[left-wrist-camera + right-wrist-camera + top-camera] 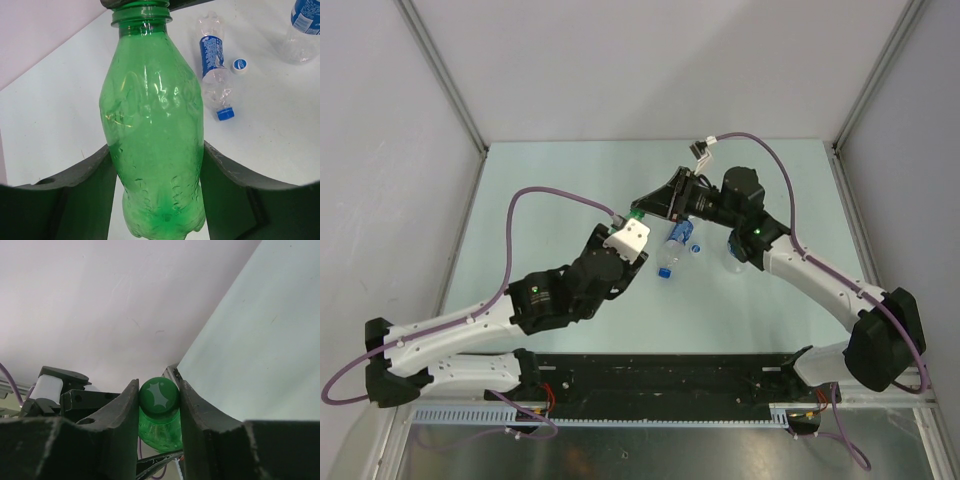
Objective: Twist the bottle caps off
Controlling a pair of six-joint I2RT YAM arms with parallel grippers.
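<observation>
The green bottle (152, 125) is held off the table, with my left gripper (156, 147) shut on its lower body, both fingers pressed against its sides. Its green cap (159, 395) sits between the fingers of my right gripper (159, 390), which touch it on both sides. From above, the two grippers meet at the green bottle (636, 214) over the middle of the table. A clear blue-labelled bottle (216, 75) lies on the table with its blue cap (225, 114) on. A loose white cap (240, 65) with a blue print rests beside it.
Another clear blue-labelled bottle (302, 30) stands at the right, partly under my right arm (790, 262) in the top view. Grey walls close in the table (550, 190) at the back and on both sides.
</observation>
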